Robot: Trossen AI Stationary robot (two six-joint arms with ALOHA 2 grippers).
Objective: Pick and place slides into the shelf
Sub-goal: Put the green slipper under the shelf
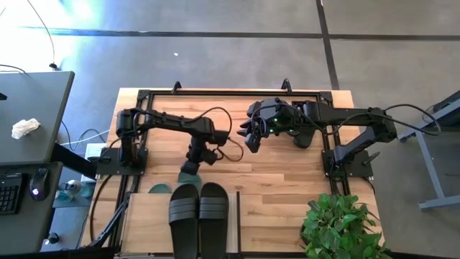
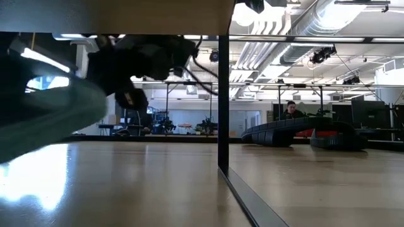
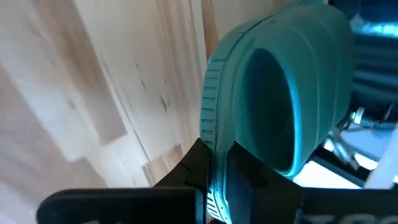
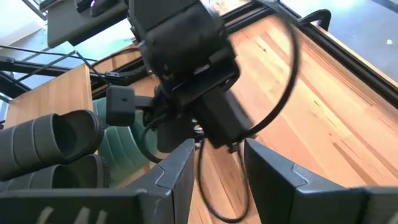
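Observation:
My left gripper (image 1: 192,164) is shut on a sage-green slide (image 1: 188,175) just beyond the shelf's (image 1: 147,223) far edge, near mid-table. In the low view this slide (image 2: 44,120) fills the left side, below the gripper (image 2: 126,69). A second green slide (image 1: 159,189) lies beside it, partly hidden under the shelf top. One black pair (image 1: 198,216) rests sole-down on the shelf top. Another black pair (image 2: 297,132) lies on the table under my right arm. My right gripper (image 1: 250,135) hovers open above the table, right of the left gripper, touching nothing. My left gripper pinches the green slide by the ribbed side rim of its sole (image 3: 210,177), between its two fingers (image 3: 193,165). It comes from above, pointing down. The slide stands on edge and tilted, with its strap opening (image 3: 273,106) beyond the fingers. Whether its lower part touches the table, I cannot tell.
The shelf's dark metal upright (image 2: 223,107) stands mid-picture in the low view, with open floor space beneath the board to its left. A potted plant (image 1: 338,226) sits at the table's near right corner. A desk with a keyboard (image 1: 11,194) stands left of the table.

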